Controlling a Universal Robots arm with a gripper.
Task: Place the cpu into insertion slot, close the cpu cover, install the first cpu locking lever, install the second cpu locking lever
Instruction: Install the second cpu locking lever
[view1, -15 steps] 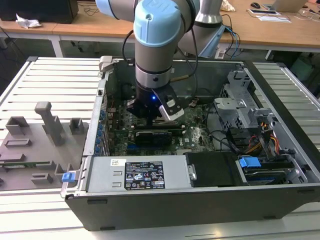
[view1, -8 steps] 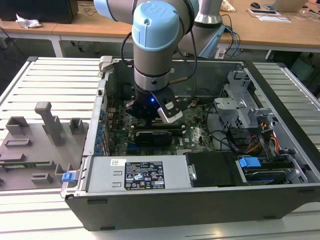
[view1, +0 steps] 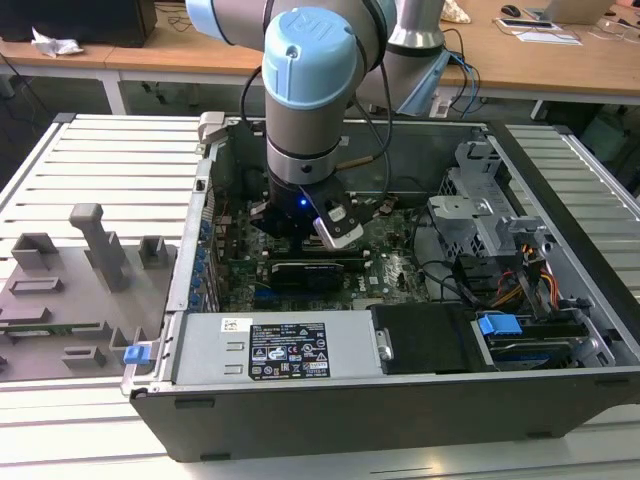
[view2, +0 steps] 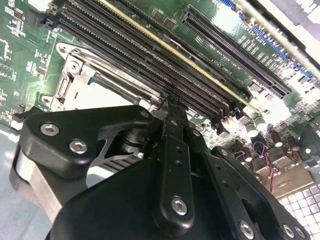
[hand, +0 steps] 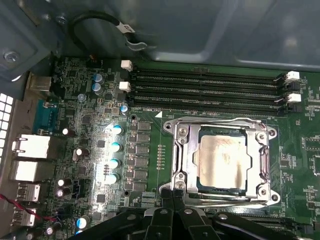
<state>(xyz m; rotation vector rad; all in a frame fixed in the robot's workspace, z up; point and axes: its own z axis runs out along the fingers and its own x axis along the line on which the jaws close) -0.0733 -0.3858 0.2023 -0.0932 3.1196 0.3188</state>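
In the first wrist view the cpu (hand: 222, 160) lies flat in the insertion slot, whose dark rim (hand: 248, 162) shows around the chip. The cpu cover (hand: 182, 155) is down over it, and the pale chip face fills its window. A thin wire lever (hand: 220, 121) runs along the cover's far edge, and another (hand: 225, 199) runs along the near edge. My gripper (hand: 173, 196) is shut, its black fingertips pressed together at the cover's near corner beside that lever. In the second wrist view the gripper (view2: 172, 102) meets the socket frame (view2: 75, 75). In the exterior view the gripper (view1: 300, 225) reaches down into the open computer case.
Long black memory slots (hand: 205, 85) lie just beyond the socket. Upright capacitors (hand: 115, 145) and rear ports (hand: 30, 150) stand to one side. The case walls, a power supply (view1: 285, 350) and a drive cage (view1: 480, 220) hem in the board. A grey fixture plate (view1: 80, 280) sits at the exterior view's left.
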